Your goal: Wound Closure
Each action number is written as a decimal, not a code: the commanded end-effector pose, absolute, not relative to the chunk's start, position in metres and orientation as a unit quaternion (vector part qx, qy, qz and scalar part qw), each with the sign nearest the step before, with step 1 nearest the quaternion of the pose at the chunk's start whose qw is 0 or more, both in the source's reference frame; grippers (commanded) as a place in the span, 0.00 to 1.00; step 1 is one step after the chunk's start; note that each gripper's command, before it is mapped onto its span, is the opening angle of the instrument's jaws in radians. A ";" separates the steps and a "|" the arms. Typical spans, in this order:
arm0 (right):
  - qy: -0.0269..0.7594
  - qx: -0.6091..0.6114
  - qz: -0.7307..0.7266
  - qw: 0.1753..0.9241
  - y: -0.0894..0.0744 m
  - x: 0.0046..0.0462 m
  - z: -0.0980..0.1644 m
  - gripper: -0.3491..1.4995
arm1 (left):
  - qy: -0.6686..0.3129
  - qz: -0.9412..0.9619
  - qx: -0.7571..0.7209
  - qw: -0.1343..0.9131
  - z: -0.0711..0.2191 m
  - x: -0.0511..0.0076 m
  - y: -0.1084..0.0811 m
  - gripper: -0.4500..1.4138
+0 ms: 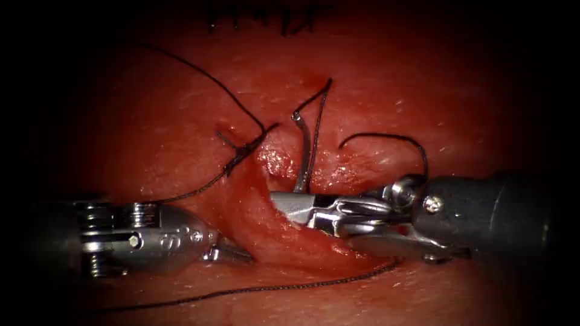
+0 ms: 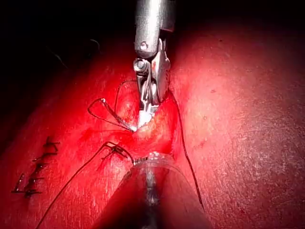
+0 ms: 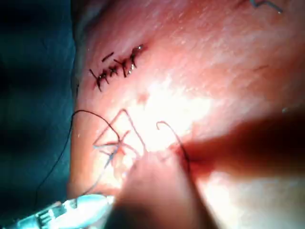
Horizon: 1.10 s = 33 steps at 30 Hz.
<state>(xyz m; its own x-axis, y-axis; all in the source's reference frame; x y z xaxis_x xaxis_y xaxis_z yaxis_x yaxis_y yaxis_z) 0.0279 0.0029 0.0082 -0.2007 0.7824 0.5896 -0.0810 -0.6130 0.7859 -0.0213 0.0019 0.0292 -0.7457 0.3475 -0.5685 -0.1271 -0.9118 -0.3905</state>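
Thread [image 1: 260, 288] lay along the bottom of the endoscope frame, nearest the viewer, across wet tissue [image 1: 423, 90]. Just above it, the left tool [image 1: 232, 252] reached in from the lower left; its tips were buried under the raised lip of the cut [image 1: 266, 217], so I could not tell whether its jaws were parted or closed. At centre right, the right tool [image 1: 290, 205] had its jaws clamped on the lower end of the curved needle [image 1: 304, 157], which rose from the cut with its upper end free above the tissue. Left of the cut sat a knot [image 1: 241, 151]. Farther back, at the top edge, lay a finished stitch row [image 1: 266, 18], with open tissue between.
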 end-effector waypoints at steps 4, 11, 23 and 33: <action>0.319 0.555 0.705 0.306 0.003 0.0285 0.009 0.00 | -0.166 0.919 -0.333 0.128 0.030 -0.0219 0.002 0.00; 0.408 0.491 0.691 0.339 0.005 0.0273 0.010 0.35 | -0.166 0.919 -0.333 0.128 0.030 -0.0218 0.002 0.00; 0.476 0.404 0.688 0.370 0.008 0.0236 0.010 0.92 | -0.166 0.919 -0.333 0.128 0.030 -0.0217 0.002 0.00; 0.553 0.255 0.502 0.614 0.011 0.0243 0.009 0.83 | -0.167 0.919 -0.334 0.126 0.030 -0.0217 0.002 0.00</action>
<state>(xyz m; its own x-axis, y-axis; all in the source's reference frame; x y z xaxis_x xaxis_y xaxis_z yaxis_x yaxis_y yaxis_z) 0.0240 0.0112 0.0077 -0.0817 0.8701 -0.4861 -0.3380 0.4347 0.8348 -0.0210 0.0016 0.0294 -0.7457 0.3441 -0.5705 -0.1220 -0.9124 -0.3908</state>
